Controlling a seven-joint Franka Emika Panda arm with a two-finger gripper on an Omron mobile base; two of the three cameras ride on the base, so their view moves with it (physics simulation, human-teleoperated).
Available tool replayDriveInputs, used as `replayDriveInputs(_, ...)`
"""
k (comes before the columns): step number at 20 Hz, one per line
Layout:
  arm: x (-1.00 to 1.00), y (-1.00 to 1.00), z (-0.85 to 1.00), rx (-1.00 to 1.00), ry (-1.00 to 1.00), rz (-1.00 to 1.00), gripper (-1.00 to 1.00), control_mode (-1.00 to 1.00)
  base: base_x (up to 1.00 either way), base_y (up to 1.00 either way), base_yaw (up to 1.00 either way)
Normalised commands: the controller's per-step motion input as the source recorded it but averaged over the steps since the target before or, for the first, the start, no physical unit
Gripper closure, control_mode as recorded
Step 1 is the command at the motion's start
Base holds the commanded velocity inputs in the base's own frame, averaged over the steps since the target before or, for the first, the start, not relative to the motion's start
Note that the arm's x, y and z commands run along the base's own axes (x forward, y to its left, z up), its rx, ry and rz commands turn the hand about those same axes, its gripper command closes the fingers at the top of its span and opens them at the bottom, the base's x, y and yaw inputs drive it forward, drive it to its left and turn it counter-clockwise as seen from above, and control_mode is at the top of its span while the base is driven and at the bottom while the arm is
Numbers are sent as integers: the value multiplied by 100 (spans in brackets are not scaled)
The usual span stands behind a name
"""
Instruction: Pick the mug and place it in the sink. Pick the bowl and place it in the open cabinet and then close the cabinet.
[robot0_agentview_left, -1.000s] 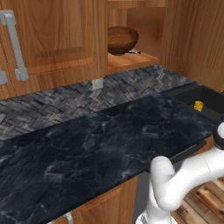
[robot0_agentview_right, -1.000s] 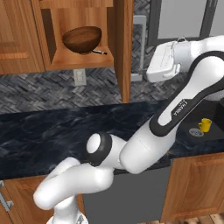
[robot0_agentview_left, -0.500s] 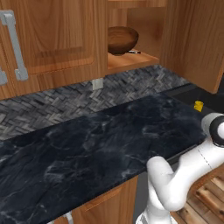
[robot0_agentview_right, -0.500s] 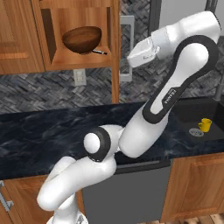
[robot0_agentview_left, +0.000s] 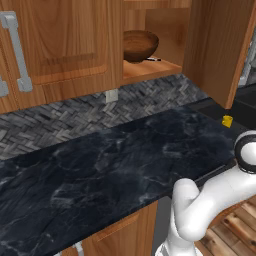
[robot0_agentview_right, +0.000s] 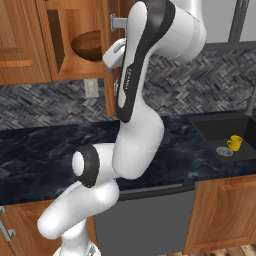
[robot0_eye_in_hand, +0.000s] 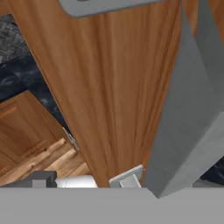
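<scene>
Bowl (robot0_agentview_left: 139, 45) sits on the open cabinet's shelf (robot0_agentview_left: 150, 69), door (robot0_agentview_left: 216, 47) swung out to the right — you can see it from the right base cam too (robot0_agentview_right: 89, 45). Mug (robot0_agentview_right: 235, 143) is upright in the sink (robot0_agentview_right: 210, 131), by a drain (robot0_agentview_right: 223, 151); left cam shows it as a yellow speck (robot0_agentview_left: 227, 121). Gripper (robot0_agentview_right: 116, 54) is up against the door's outer face, close to the wood in the hand cam (robot0_eye_in_hand: 109, 87) w/ the grey handle (robot0_eye_in_hand: 192, 100) alongside — fingers open or closed, you can't tell.

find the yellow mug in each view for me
Left base view: the mug sits at the right edge, in the sink.
Right base view: lower right, mug beside a round drain.
Hand view: not in it.
Shared landmark: the bowl in the open cabinet.
</scene>
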Motion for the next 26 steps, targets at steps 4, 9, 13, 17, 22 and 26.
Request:
replayDriveInputs(4, 5, 59, -94, 38, 1, -57, -100, -100, 0, 0, 0)
replayDriveInputs(9, 59, 67, -73, 63, -18, -30, -100, -100, 0, 0, 0)
replayDriveInputs(13, 53, 97, -76, 55, -41, -6, -100, -100, 0, 0, 0)
replayDriveInputs(17, 68, 100, -45, 33, -59, -14, -100, -100, 0, 0, 0)
replayDriveInputs(22, 96, 96, 3, 0, -12, -23, -100, -100, 0, 0, 0)
replayDriveInputs(26, 100, 92, 60, -17, 17, -36, -100, -100, 0, 0, 0)
